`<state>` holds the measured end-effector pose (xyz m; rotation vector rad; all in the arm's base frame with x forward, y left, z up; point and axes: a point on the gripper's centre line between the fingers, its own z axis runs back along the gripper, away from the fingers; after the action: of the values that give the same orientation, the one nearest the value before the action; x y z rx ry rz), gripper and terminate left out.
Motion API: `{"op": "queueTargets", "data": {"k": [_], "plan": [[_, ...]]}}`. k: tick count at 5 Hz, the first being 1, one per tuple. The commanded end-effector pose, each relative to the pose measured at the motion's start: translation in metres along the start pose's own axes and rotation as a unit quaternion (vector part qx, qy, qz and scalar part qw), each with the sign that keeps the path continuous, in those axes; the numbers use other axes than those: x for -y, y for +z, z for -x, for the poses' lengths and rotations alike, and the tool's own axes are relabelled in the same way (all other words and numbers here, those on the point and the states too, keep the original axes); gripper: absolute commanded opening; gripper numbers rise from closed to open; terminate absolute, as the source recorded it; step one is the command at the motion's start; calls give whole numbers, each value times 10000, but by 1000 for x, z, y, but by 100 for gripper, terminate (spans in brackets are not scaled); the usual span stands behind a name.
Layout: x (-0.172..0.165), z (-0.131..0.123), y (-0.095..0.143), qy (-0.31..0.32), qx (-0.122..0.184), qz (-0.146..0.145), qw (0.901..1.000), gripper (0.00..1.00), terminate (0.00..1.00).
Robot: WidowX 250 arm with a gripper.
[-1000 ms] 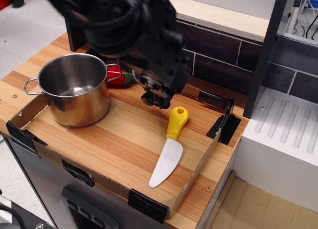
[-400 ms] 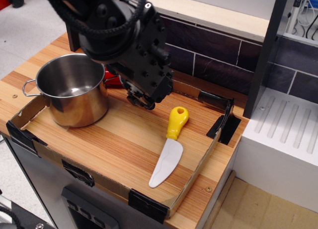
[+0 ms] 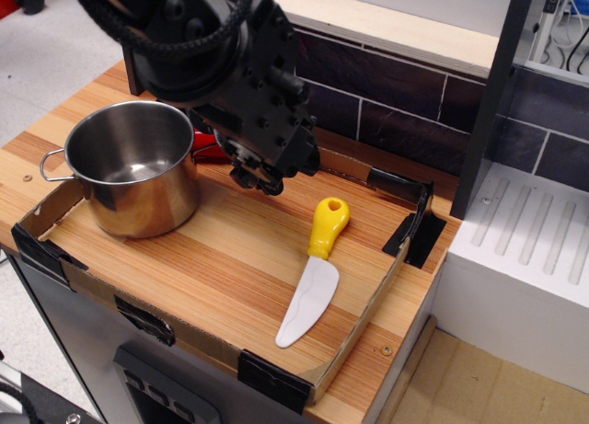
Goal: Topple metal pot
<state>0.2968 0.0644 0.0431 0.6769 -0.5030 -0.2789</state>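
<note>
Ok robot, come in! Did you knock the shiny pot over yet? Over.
Gripper low, just right of the metal pot; jaws hard to read. Pot upright, empty, not toppled. Red object behind pot; yellow-handled knife off to the right, not in the way.

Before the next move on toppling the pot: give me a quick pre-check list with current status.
1. Metal pot upright, not yet toppled: ok.
2. Pot empty, nothing to spill: ok, the inside shows bare steel.
3. Gripper beside the pot's right wall: ok. Contact: cannot tell.
4. Gripper open or shut: cannot tell, the fingertips are dark and small.
5. Fall path: not ok, the cardboard tray wall is close on the pot's left.
6. Yellow-handled knife away from the pot: ok.
</note>
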Motion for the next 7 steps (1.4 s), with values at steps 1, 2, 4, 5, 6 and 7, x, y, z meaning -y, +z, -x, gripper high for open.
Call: {"op": "queueTargets", "data": {"k": [1,2,4,5,6,7], "plan": [[-11,-10,4,0,59,28,10000,0,0],[-12,-6,11,18,16,156,9999,0,0],[-15,-1,38,289,-233,894,9953,0,0],[-20,-2,52,560,-315,1276,9897,0,0],[-18,-7,72,794,-691,1873,9766,0,0],[-12,-16,81,1003,-1289,2785,9464,0,0]]}}
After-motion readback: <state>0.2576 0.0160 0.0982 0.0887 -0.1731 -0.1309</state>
